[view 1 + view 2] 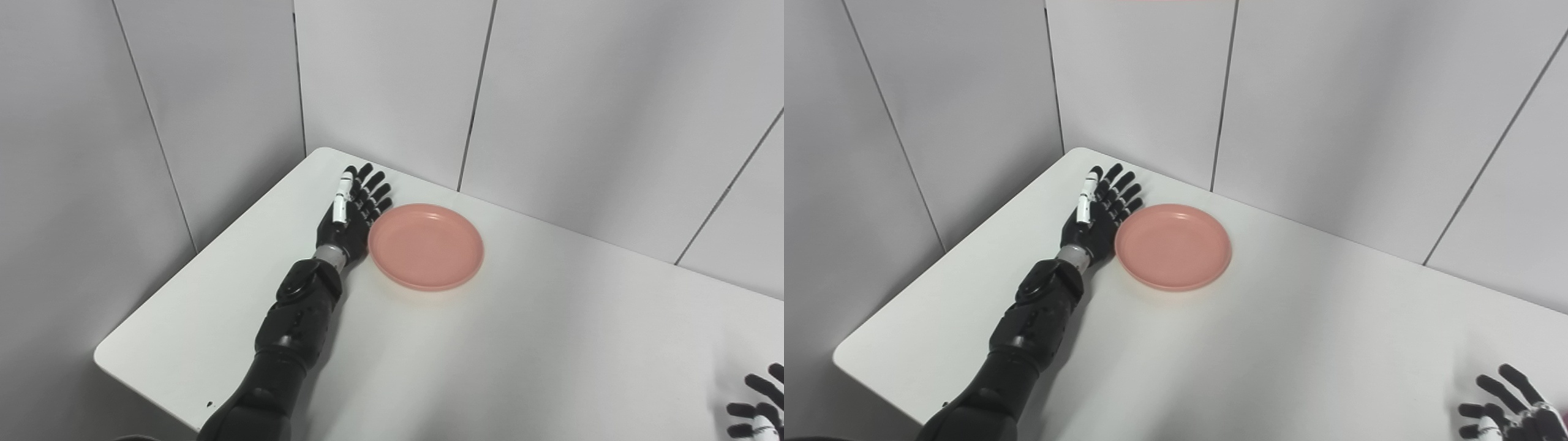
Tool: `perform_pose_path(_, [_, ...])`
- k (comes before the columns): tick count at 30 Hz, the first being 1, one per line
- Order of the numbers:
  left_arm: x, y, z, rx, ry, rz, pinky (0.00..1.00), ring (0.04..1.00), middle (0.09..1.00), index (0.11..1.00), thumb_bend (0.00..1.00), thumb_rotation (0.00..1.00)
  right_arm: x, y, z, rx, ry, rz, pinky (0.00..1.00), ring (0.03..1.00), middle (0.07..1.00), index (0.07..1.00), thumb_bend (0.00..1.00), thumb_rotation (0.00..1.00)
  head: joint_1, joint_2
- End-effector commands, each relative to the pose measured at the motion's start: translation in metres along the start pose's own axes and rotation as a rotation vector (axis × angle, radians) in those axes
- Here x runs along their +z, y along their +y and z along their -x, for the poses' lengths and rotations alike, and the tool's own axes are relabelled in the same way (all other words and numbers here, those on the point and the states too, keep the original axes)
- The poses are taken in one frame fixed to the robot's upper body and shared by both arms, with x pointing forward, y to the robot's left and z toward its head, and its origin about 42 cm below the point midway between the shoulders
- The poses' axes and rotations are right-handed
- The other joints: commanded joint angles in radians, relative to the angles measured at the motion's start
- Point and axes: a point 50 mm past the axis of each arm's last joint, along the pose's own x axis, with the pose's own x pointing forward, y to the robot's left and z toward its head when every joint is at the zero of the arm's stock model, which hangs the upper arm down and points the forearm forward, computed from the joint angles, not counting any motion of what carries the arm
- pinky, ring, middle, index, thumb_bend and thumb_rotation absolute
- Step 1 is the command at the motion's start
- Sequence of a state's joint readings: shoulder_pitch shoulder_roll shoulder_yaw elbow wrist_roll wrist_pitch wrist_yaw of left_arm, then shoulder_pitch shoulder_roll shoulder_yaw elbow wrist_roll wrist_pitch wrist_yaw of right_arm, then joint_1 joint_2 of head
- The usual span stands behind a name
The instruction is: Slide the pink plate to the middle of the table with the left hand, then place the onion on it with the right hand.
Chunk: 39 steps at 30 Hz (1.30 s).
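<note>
Left robot hand (352, 211): I see it flat on the tabletop, fingers spread wide, holding nothing, near the far corner.
Pink plate (426, 246): touching that hand's right side, empty.
Tabletop (520, 343): broad bare surface right of the plate; back edge near the wall.
Right robot hand (1510, 407): fingers splayed, at the lower right edge.

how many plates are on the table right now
1. The pink plate lies near the table's far left corner, empty, beside the open left hand. No other plate shows in either view.
</note>
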<state>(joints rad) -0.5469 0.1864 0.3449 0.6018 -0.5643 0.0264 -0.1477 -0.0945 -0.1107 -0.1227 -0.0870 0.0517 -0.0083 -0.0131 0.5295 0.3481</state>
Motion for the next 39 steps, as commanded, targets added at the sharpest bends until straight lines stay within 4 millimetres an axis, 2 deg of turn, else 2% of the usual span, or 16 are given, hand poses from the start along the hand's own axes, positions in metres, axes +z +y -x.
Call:
perform_pose_path(1, [-0.028,-0.006,0.006,0.008,0.141,0.008,0.92,0.92,0.927,0.917,0.35,1.0,0.014,0.001,-0.004,0.02,-0.076,0.011,0.36,0.513,0.704,0.765,0.45,0.0,-0.008,0.004])
perform_pose_path(6, [-0.036,-0.021,0.007,-0.041,0.175,0.014,0.92,0.924,0.932,0.924,0.35,1.0,0.019,0.005,-0.001,0.021,-0.074,0.001,0.36,0.524,0.737,0.761,0.45,0.0,-0.047,0.02])
perform_pose_path(7, [-0.037,-0.023,0.007,-0.048,0.18,0.015,0.92,0.926,0.934,0.927,0.36,1.0,0.019,0.005,-0.001,0.024,-0.075,-0.002,0.39,0.62,0.77,0.776,0.41,0.0,-0.047,0.02])
perform_pose_path(9, [-0.041,-0.028,0.006,-0.062,0.191,0.01,0.92,0.927,0.936,0.927,0.36,1.0,0.02,0.005,0.0,0.024,-0.071,-0.007,0.41,0.693,0.795,0.788,0.39,0.0,-0.052,0.025])
perform_pose_path(10, [-0.043,-0.031,0.006,-0.068,0.199,0.002,0.92,0.925,0.934,0.926,0.35,1.0,0.021,0.006,0.0,0.022,-0.068,-0.008,0.4,0.757,0.827,0.806,0.32,0.51,-0.052,0.025])
perform_pose_path(11, [-0.045,-0.033,0.006,-0.071,0.205,-0.003,0.92,0.922,0.931,0.924,0.35,1.0,0.022,0.006,0.001,0.02,-0.065,-0.007,0.43,0.797,0.852,0.822,0.3,0.71,-0.052,0.025])
perform_pose_path(12, [-0.047,-0.036,0.006,-0.08,0.212,-0.013,0.92,0.921,0.93,0.923,0.35,1.0,0.023,0.007,0.001,0.018,-0.063,-0.006,0.45,0.817,0.864,0.83,0.28,0.82,-0.052,0.025])
perform_pose_path(13, [-0.049,-0.04,0.007,-0.087,0.219,-0.017,0.91,0.92,0.93,0.924,0.35,1.0,0.024,0.008,0.001,0.018,-0.062,-0.006,0.56,0.856,0.89,0.85,0.29,0.9,-0.059,0.037])
perform_pose_path(16, [-0.054,-0.05,0.009,-0.11,0.238,-0.005,0.91,0.926,0.936,0.927,0.36,1.0,0.024,0.008,0.001,0.023,-0.063,-0.011,0.71,0.894,0.92,0.872,0.32,0.95,-0.076,0.046])
perform_pose_path(21, [-0.065,-0.06,0.015,-0.151,0.267,-0.015,0.92,0.93,0.939,0.925,0.36,1.0,0.027,0.01,0.003,0.024,-0.068,0.005,0.82,0.923,0.943,0.903,0.37,0.97,-0.121,0.068])
perform_pose_path(25, [-0.074,-0.069,0.023,-0.173,0.296,-0.022,0.89,0.919,0.929,0.913,0.35,1.0,0.032,0.014,0.005,0.03,-0.068,0.004,0.98,0.967,0.976,0.947,0.33,1.0,-0.159,0.081])
perform_pose_path(26, [-0.076,-0.07,0.025,-0.178,0.302,-0.025,0.9,0.921,0.929,0.912,0.35,1.0,0.033,0.015,0.005,0.033,-0.068,0.006,0.99,0.987,0.99,0.972,0.38,1.0,-0.17,0.086])
perform_pose_path(28, [-0.08,-0.073,0.029,-0.192,0.313,-0.029,0.9,0.923,0.929,0.912,0.35,1.0,0.036,0.017,0.005,0.035,-0.064,0.002,1.0,0.997,0.998,0.987,0.41,1.0,-0.194,0.095])
perform_pose_path(31, [-0.087,-0.077,0.036,-0.214,0.329,-0.027,0.91,0.934,0.938,0.922,0.36,1.0,0.04,0.021,0.006,0.024,-0.06,-0.002,1.0,1.0,1.0,0.999,0.18,1.0,-0.217,0.103])
perform_pose_path(34, [-0.088,-0.08,0.042,-0.228,0.335,-0.025,0.92,0.939,0.941,0.926,0.36,1.0,0.043,0.027,0.009,0.002,-0.057,0.01,1.0,1.0,1.0,1.0,0.07,1.0,-0.268,0.12])
perform_pose_path(39, [-0.092,-0.087,0.051,-0.247,0.341,-0.014,0.93,0.942,0.94,0.931,0.37,1.0,0.042,0.032,0.01,-0.009,-0.062,0.004,1.0,1.0,1.0,1.0,0.0,1.0,-0.341,0.142])
